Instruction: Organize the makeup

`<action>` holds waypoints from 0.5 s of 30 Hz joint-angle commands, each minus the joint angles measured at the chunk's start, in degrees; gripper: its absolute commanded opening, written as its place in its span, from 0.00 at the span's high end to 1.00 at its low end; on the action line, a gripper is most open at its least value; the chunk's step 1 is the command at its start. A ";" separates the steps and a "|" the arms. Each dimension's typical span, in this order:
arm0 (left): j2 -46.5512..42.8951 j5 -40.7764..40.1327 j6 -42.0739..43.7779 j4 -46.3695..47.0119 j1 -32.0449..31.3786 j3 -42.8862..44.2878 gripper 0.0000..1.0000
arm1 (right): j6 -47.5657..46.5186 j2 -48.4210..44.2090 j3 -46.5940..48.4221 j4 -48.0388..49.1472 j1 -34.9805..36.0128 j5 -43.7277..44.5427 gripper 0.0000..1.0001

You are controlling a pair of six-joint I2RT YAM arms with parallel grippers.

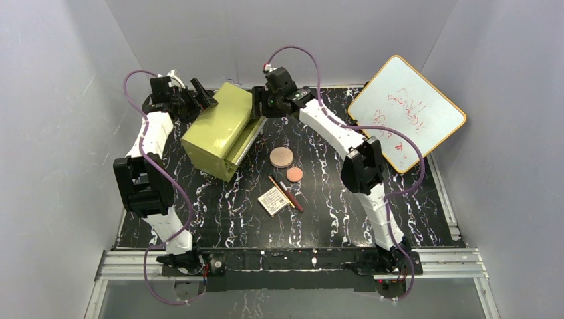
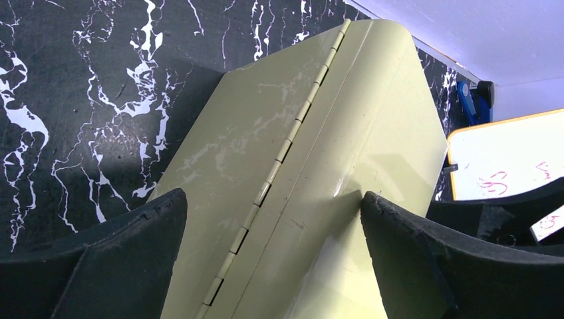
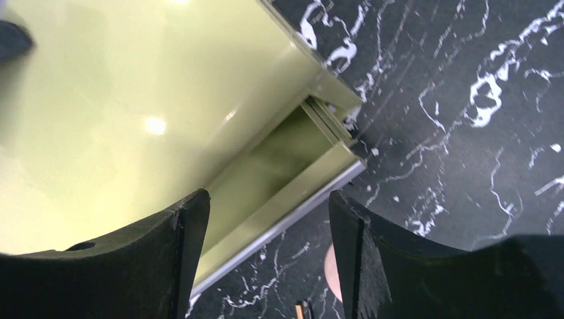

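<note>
Above box (image 1: 216, 129) drawer (image 3: 279, 166), right tool (image 3: 269, 219) hung wide, 11 o'clock from discs (image 1: 281, 157); left tool (image 2: 273, 219) wide astride box hinge (image 2: 286, 143).

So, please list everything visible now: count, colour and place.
drawer box: one, olive-green, far left, drawer partly open
larger disc: one, tan, table centre
smaller disc: one, pinkish, just nearer
palette: one, cream, nearer than the discs
gold pencil: one, gold, beside palette
red pencil: one, dark red, beside gold pencil
whiteboard: one, white, orange frame, far right
table: one, black marbled, under everything
left end effector: one, black, open, at box's far-left corner
right end effector: one, black, open, above the drawer
</note>
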 commanded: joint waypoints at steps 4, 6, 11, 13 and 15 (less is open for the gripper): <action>-1.17 -5.78 3.17 -5.92 0.58 -2.07 0.01 | -4.70 0.22 1.25 -9.75 2.23 12.11 0.22; -1.45 -5.91 3.28 -5.90 0.58 -2.24 0.00 | -5.51 0.59 1.90 -10.62 2.97 14.05 0.21; -1.77 -6.14 3.52 -5.94 0.58 -2.56 0.01 | -6.55 0.84 1.99 -10.91 3.99 16.39 0.19; -1.96 -6.22 3.64 -5.92 0.66 -2.65 0.01 | -6.75 1.08 1.99 -10.91 4.19 16.77 0.19; -2.03 -6.27 3.78 -6.02 0.67 -2.74 0.01 | -6.96 1.38 1.99 -11.00 4.36 17.36 0.19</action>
